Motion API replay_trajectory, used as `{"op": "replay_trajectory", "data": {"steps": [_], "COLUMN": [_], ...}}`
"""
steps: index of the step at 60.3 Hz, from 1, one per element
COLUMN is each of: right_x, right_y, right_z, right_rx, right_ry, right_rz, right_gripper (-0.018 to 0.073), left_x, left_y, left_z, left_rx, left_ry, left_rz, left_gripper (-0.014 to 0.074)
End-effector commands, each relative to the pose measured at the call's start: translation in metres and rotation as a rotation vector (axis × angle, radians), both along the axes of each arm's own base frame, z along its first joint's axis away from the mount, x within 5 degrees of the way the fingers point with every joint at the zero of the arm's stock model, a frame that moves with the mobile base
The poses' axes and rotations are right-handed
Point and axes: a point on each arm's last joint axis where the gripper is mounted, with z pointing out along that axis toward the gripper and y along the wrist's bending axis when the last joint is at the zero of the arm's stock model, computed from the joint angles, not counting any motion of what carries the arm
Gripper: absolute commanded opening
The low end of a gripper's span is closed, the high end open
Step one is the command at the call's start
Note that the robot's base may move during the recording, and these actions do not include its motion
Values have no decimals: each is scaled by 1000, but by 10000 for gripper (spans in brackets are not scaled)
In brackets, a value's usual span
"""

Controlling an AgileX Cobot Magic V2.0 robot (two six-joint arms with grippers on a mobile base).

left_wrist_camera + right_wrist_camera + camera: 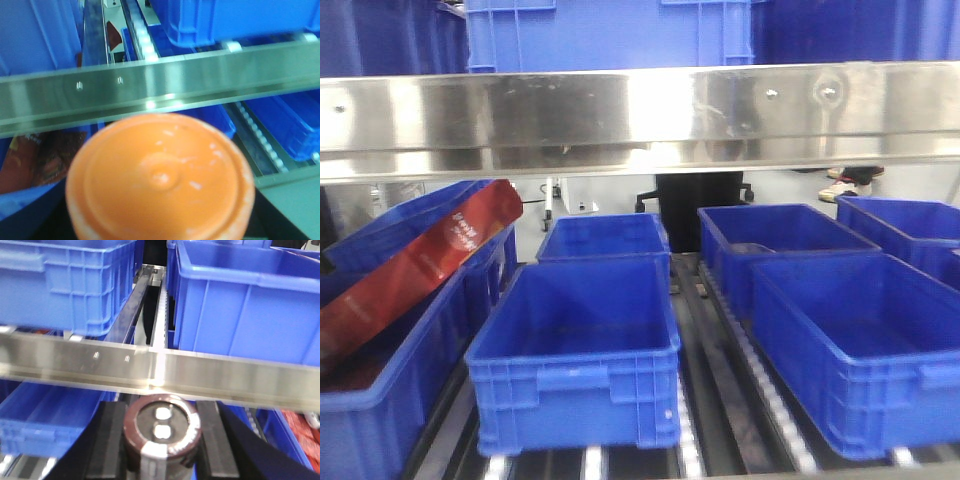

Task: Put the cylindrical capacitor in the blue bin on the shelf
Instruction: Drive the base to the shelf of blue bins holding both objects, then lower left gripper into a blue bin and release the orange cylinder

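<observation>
Since the shelf (640, 110) sets its front rail (225, 377) crosswise just ahead of the right arm, with a blue bin (250, 305) beyond it, the reach likely goes forward past that rail. The cylindrical capacitor (161, 427) sits silvery top toward the wrist camera, its long axis along the right fingers (107, 440), which are closed snugly on its sleeve. The left fingers are hidden behind an orange lid (160, 175), so I cannot tell their state.
</observation>
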Motion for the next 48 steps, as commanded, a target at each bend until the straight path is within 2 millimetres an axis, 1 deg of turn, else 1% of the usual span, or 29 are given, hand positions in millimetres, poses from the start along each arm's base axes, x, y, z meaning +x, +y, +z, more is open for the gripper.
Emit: {"op": "replay_trajectory", "data": {"steps": [1,48], "right_x": [1,1], "right_y": [-1,-1], "right_z": [3,3], "right_rx": [-7,-7], "right_ry": [-28,-28], "right_rz": [-8,-8], "right_gripper": [-134,-134], "left_x": [-1,-1], "left_y": [-1,-1], "left_z": [2,2], "left_rx": [-11,-11], "left_ry": [-20,-20], "left_rz": [-8,-8], "left_gripper": [-111,-111]}}
